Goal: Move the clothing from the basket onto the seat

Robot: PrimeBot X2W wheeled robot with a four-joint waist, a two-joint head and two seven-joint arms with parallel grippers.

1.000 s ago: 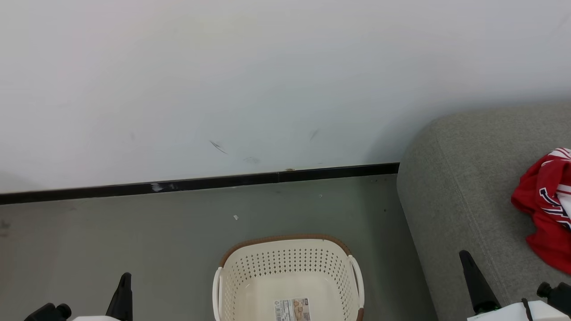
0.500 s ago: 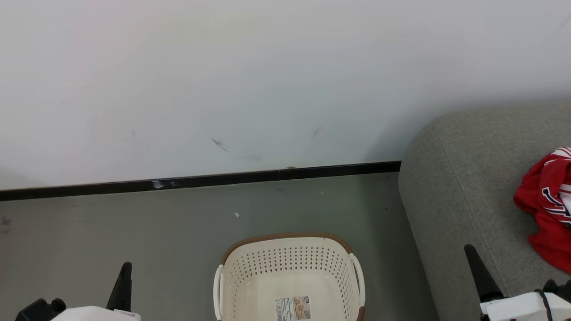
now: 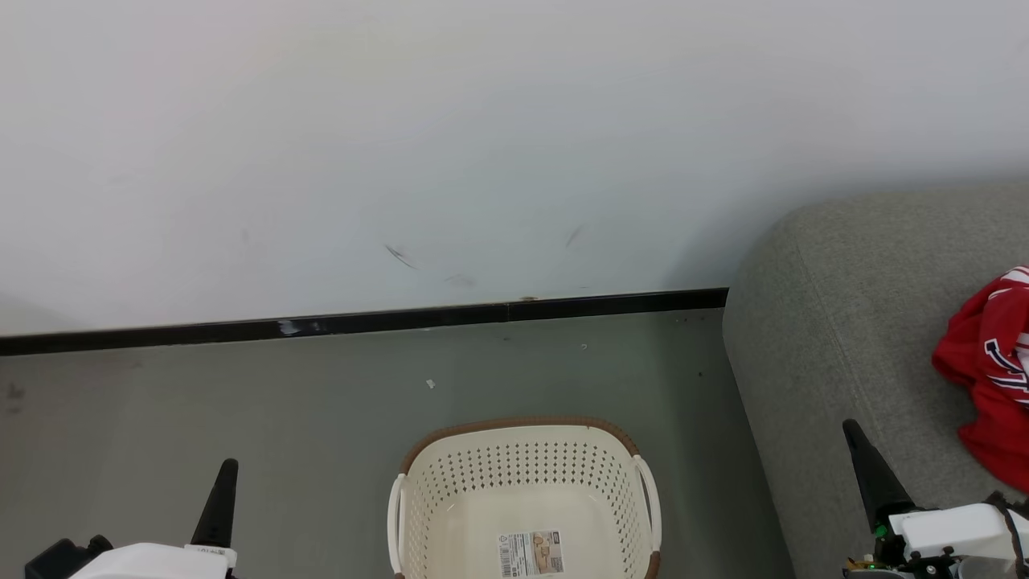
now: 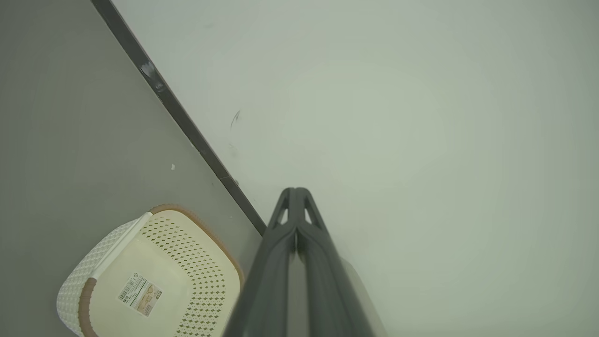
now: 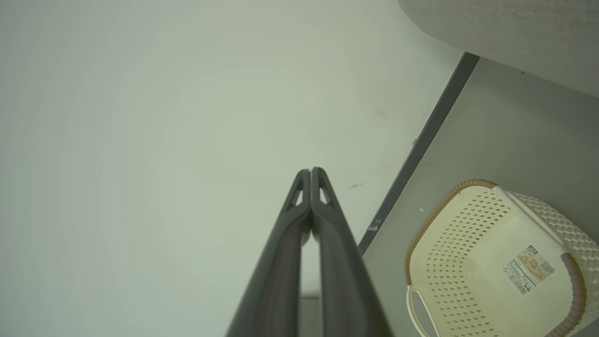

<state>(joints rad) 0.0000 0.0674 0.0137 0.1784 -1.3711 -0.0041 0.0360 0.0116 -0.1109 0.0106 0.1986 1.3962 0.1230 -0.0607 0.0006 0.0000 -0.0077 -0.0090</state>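
1. Both my grippers are pressed tight together and pinch nothing.
2. My left gripper point(image 3: 228, 468) points up, low on the left, over the floor point(image 3: 201, 386).
3. My right gripper point(image 3: 850, 430) points up, low on the right, in front of the seat point(image 3: 828, 305).
4. The red clothing point(image 3: 981, 362) lies bunched on the seat, at the right edge of the head view.
5. The basket point(image 3: 522, 422) stands on the floor between my grippers, near the seat. A label point(image 3: 530, 553) lies on its bottom.
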